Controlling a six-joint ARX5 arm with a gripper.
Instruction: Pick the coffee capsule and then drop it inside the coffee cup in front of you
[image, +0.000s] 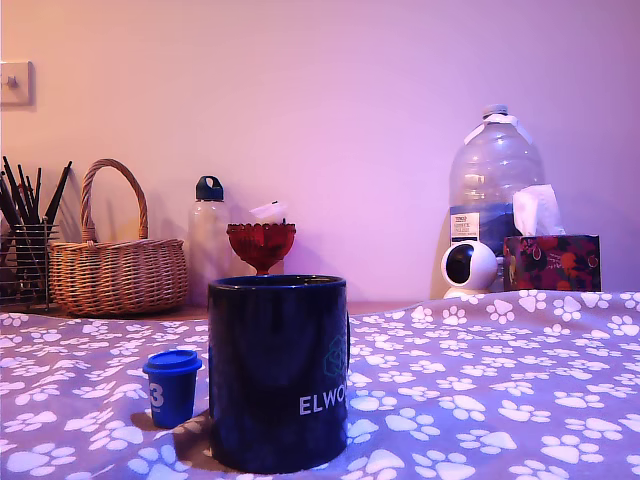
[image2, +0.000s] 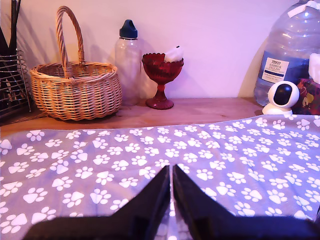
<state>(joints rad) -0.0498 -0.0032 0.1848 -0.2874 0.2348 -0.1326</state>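
Note:
The coffee cup (image: 278, 370), a glossy dark mug with white "ELWO" lettering, stands upright on the paw-print cloth near the front of the exterior view. The coffee capsule (image: 172, 388), small and blue with a lid, stands on the cloth just to the mug's left in that view, a little apart from it. Neither shows in the wrist view. My gripper (image2: 171, 172) appears only in the wrist view: its two dark fingers meet at the tips over the cloth, shut, with nothing between them. It is out of the exterior view.
Along the back wall on a wooden surface stand a wicker basket (image2: 75, 87), a clear bottle with a blue cap (image2: 128, 65), a red goblet dish (image2: 161, 75), a large water jug (image2: 290, 55) and a small white camera (image2: 282, 96). A tissue box (image: 552, 262) and a wire holder of pencils (image: 25, 250) sit at the sides.

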